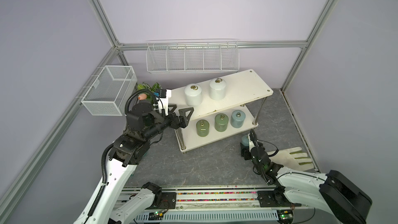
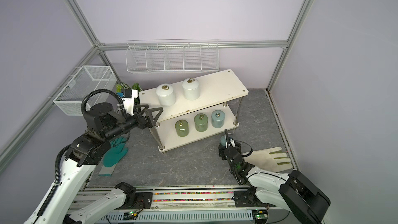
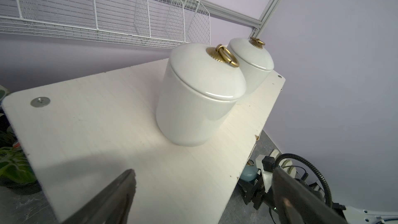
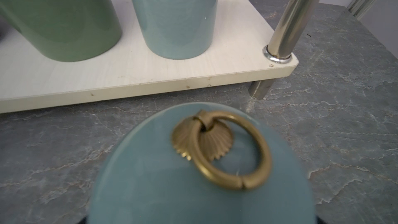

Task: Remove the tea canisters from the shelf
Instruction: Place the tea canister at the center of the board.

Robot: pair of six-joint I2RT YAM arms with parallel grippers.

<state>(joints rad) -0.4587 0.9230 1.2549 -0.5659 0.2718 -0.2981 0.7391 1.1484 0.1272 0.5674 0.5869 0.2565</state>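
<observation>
Blue canister [image 4: 193, 190] clamped in right tool [image 1: 245, 144], just beside shelf [image 1: 243, 87], over worktop [image 1: 215, 164]. Left tool [image 1: 183, 108] wide open at top tier's end, near white canister [image 1: 193, 95].

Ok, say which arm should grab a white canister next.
Left. The left gripper, open, faces the nearer white canister on the shelf's top board; the right gripper is shut on a pale blue canister.
</observation>
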